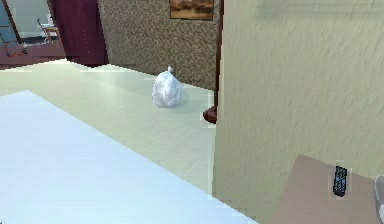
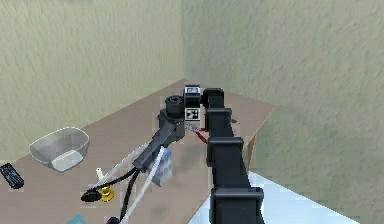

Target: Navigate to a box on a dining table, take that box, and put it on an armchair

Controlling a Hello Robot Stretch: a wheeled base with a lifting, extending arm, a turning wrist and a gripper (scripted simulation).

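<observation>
- The long brown wooden table [image 2: 110,125] runs along the greenish wall. My base looks close to it and to a wide white flat surface [image 1: 60,160], so I judge a careless turn could clip either edge.
- The dark square-section arm [image 2: 232,175] reaches over the tabletop. Pulling it back too low could sweep things off.
- A clear, shallow glass-like bowl [image 2: 58,150] sits near the fingers' line, and a sideways drift might knock it.
- The gripper [image 2: 135,178] lies over clutter on the table. I cannot tell how its fingers are set, nor whether it has hold of anything.
- A small pale blocky thing [image 2: 166,170] just beside the fingers is my best guess for the box, though it is too small to be sure. I risk lifting the wrong item.
- The small yellow object [image 2: 100,190] near the fingertips and the black remote control [image 2: 12,176] farther along could get dragged.
</observation>
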